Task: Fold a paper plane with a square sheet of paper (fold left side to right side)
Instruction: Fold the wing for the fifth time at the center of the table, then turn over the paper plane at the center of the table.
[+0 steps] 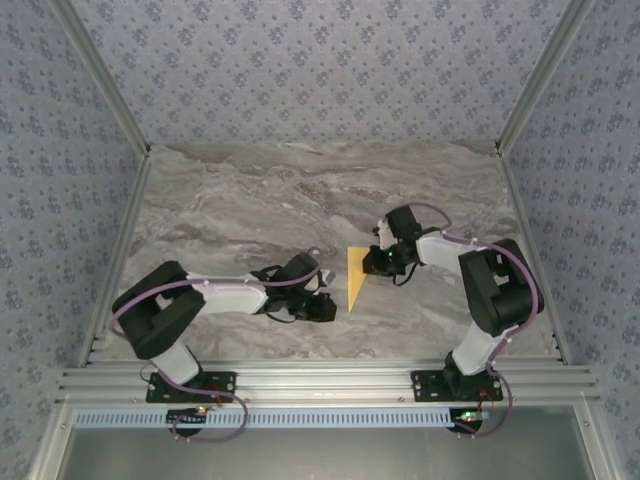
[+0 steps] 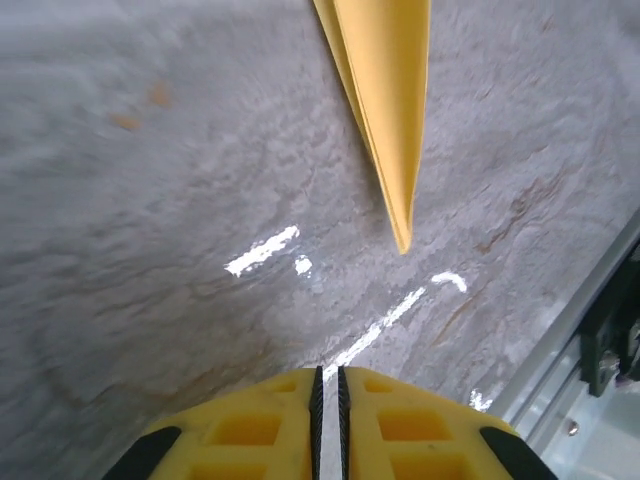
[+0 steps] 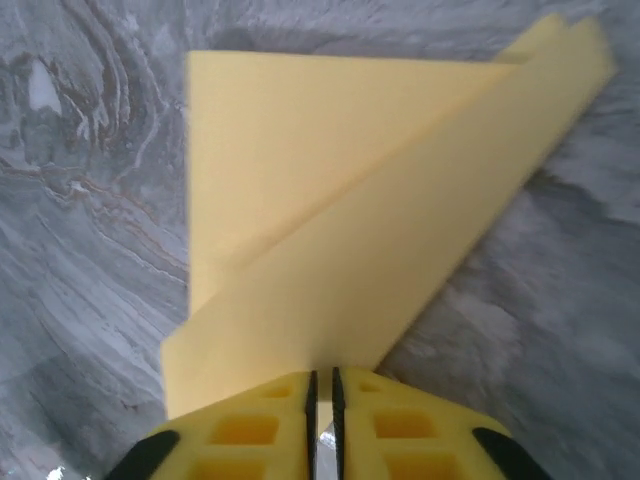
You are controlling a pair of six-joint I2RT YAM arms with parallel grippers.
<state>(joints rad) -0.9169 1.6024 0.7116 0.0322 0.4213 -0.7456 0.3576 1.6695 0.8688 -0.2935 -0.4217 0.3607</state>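
The paper plane (image 1: 356, 275) is a slim yellow-orange creased triangle on the marble table, its point toward the near edge. My right gripper (image 1: 377, 262) sits at its right edge. In the right wrist view the jaws (image 3: 321, 385) are slightly open at the edge of a raised flap of the paper plane (image 3: 330, 230), which lifts off the lower layer. My left gripper (image 1: 328, 308) rests low to the left of the tip, slightly open with nothing between its fingers (image 2: 327, 385). The paper plane's tip (image 2: 400, 235) lies a short way ahead of it, untouched.
The marble tabletop (image 1: 250, 200) stretches bare to the back and left. An aluminium rail (image 1: 320, 378) runs along the near edge by the arm bases, and the same rail (image 2: 585, 320) shows to the right of the left gripper. Patterned walls enclose the table.
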